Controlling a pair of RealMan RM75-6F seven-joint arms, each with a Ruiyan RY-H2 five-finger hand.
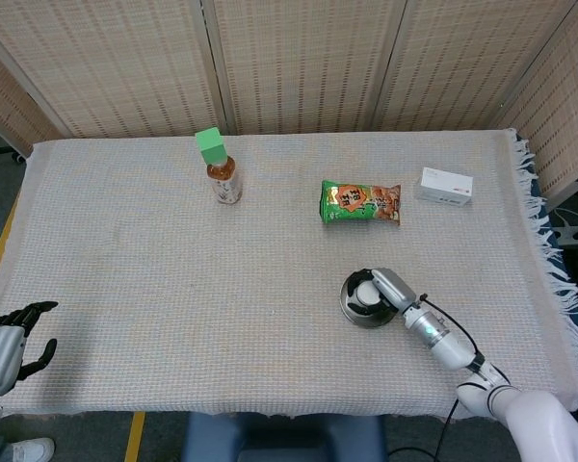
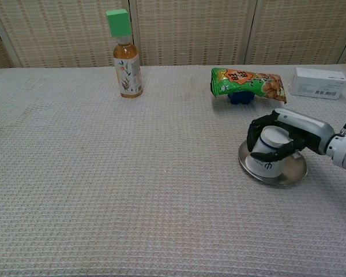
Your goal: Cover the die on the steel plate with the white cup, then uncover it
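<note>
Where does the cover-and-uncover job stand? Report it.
Done: the white cup sits upside down on the steel plate, and no die shows, so it is probably covered. In hand: the right hand grips the cup. Left: lift it off. The left hand idles at the table edge.

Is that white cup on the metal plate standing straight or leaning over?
Leaning. In the chest view the white cup, upside down in the right hand, tilts right on the steel plate.
</note>
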